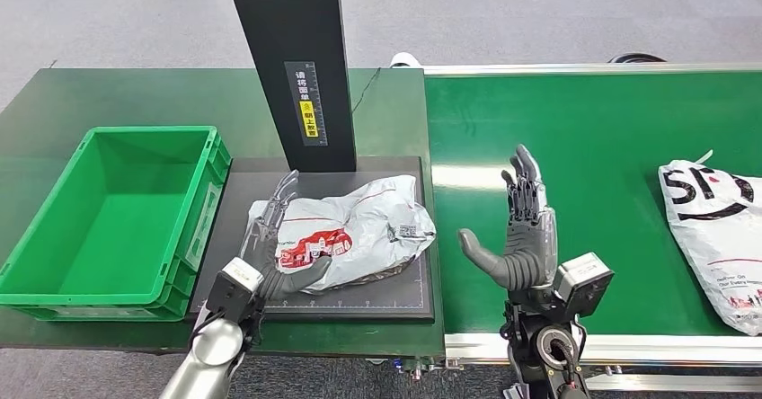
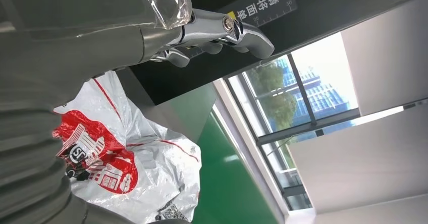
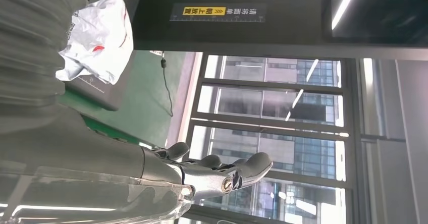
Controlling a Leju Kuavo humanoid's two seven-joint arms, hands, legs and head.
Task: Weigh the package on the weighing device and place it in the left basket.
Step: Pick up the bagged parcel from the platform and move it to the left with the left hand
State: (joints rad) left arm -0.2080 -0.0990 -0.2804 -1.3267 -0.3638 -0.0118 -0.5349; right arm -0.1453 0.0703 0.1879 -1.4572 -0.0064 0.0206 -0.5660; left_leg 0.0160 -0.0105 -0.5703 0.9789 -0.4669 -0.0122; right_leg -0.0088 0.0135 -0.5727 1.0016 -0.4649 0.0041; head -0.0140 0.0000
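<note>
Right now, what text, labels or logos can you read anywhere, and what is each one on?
"请将面单" above yellow "朝上放置": label on the black post.
"SF": red logo on the package on the weighing device.
"SF", partly cut off: second package on the belt.
Small print and codes on both: unreadable.

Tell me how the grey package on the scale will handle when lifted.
The package is a crumpled poly mailer, so it will likely sag and fold. Its glossy film may slide in the left hand. It lies flat on the scale, so rolling seems unlikely.
</note>
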